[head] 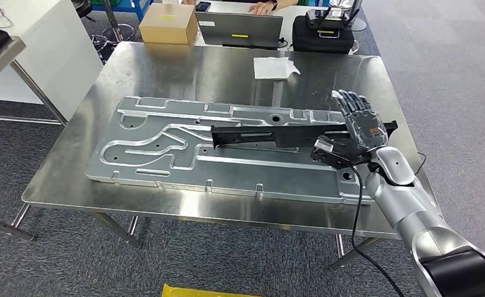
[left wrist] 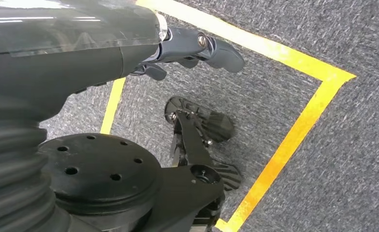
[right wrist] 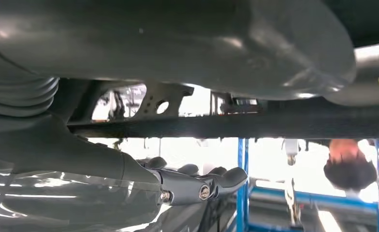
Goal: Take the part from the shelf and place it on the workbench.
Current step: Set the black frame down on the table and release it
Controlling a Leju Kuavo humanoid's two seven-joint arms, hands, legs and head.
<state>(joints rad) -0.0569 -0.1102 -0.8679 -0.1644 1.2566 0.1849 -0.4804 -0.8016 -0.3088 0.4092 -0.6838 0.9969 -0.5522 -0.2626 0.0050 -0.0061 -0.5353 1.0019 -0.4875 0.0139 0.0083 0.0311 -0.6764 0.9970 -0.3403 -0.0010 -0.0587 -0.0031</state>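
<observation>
I see the black part [head: 277, 134] lying long-ways on the big grey plate [head: 166, 154] that covers much of the steel surface [head: 184, 74]. My right hand [head: 356, 127] is at the part's right end, fingers [head: 351, 105] stretched out and apart above it, released; I can't tell whether the palm touches it. My left hand [left wrist: 187, 50] hangs over carpet with yellow tape [left wrist: 294, 130], fingers open and holding nothing.
</observation>
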